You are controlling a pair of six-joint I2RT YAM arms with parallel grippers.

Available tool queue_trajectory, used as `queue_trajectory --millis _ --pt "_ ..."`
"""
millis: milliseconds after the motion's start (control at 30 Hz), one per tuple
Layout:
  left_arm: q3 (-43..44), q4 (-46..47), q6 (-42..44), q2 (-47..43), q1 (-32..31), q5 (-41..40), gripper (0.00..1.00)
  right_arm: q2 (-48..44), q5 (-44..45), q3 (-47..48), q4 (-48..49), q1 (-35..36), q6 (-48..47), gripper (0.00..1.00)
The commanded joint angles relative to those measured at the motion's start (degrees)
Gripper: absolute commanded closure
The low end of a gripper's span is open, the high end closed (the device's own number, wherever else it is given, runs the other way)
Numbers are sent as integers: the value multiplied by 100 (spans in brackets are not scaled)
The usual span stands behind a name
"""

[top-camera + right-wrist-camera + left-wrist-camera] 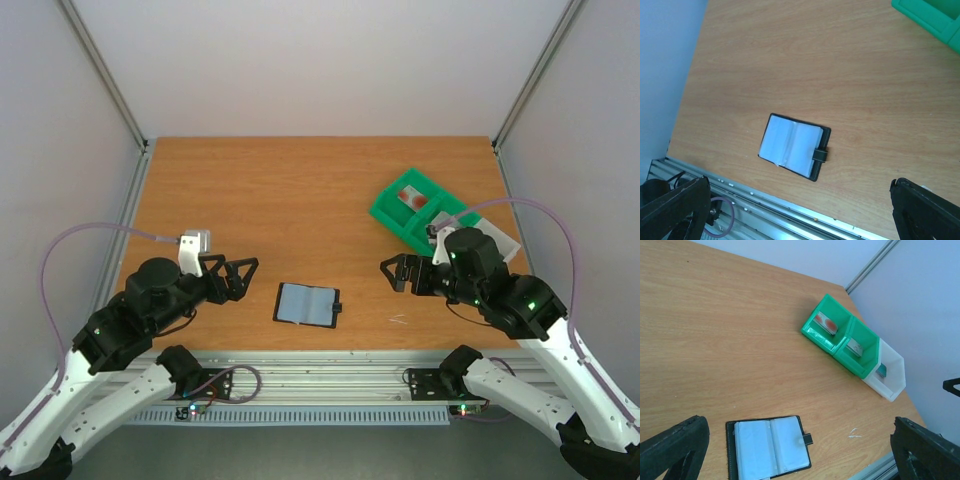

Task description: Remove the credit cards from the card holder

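The card holder (pixel 307 305) lies open and flat near the table's front edge, black outside with blue-grey sleeves; it also shows in both wrist views (pixel 769 447) (pixel 792 145). No card shows in its sleeves. A pale credit card with a red mark (pixel 825 323) stands in the green tray (pixel 395 215). A teal credit card (pixel 881 371) stands in the tray's white end compartment. My left gripper (pixel 245 278) hangs open to the left of the holder and my right gripper (pixel 390 273) open to its right, both empty.
The tray (pixel 812 334) sits at the back right, with a third card (pixel 855 346) in its middle compartment. An aluminium rail (pixel 790 215) runs along the near table edge. Grey walls and corner posts close the sides and back.
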Motion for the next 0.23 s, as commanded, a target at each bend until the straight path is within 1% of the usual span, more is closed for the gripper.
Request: queue_trajectory --millis 0,200 --pt "-29 138 -32 -50 -15 28 1 -44 -74 -104 135 35 128 2" --pt "-12 147 -32 88 -16 91 1 -46 -61 -111 135 38 142 1"
